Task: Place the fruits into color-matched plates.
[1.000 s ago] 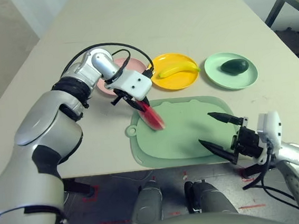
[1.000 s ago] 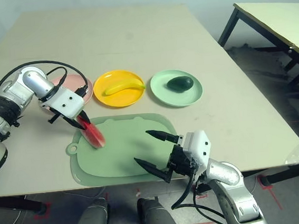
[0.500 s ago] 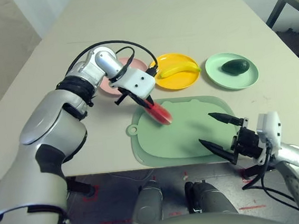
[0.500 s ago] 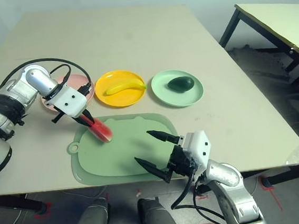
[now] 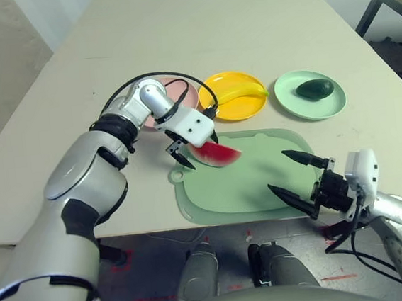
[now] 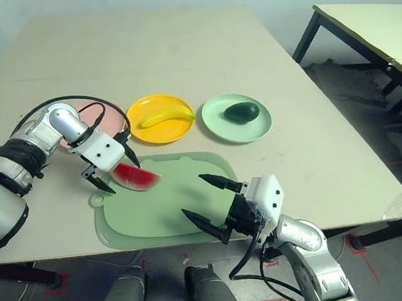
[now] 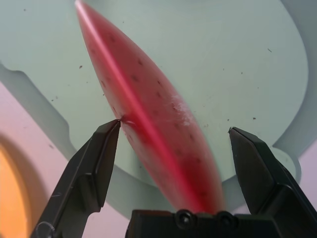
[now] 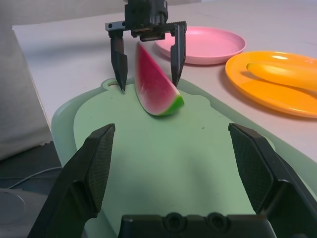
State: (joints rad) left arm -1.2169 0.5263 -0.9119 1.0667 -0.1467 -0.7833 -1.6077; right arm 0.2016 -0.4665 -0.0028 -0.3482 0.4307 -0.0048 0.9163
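A red watermelon wedge [image 5: 217,154] with green rind rests on the back-left corner of the green mat [image 5: 250,181]. My left gripper [image 5: 195,144] stands open astride it; one fingertip [image 7: 115,127] touches its red face and the other stands off. The pink plate [image 5: 185,94] lies just behind, partly hidden by my left wrist. A banana [image 5: 241,91] lies in the yellow plate [image 5: 234,109]. An avocado [image 5: 315,89] lies in the mint green plate [image 5: 304,108]. My right gripper [image 5: 296,178] hovers open over the mat's near-right edge, holding nothing.
The mat's middle and right [image 8: 173,163] are bare between my two grippers. Bare tabletop [image 5: 211,28] stretches behind the three plates. The table's front edge runs just below the mat. Another table [image 6: 367,28] stands off to the right.
My left gripper has opened and let go of the watermelon wedge, which now rests tipped over on the mat. The left arm shifted a little toward the mat. The right arm has not moved.
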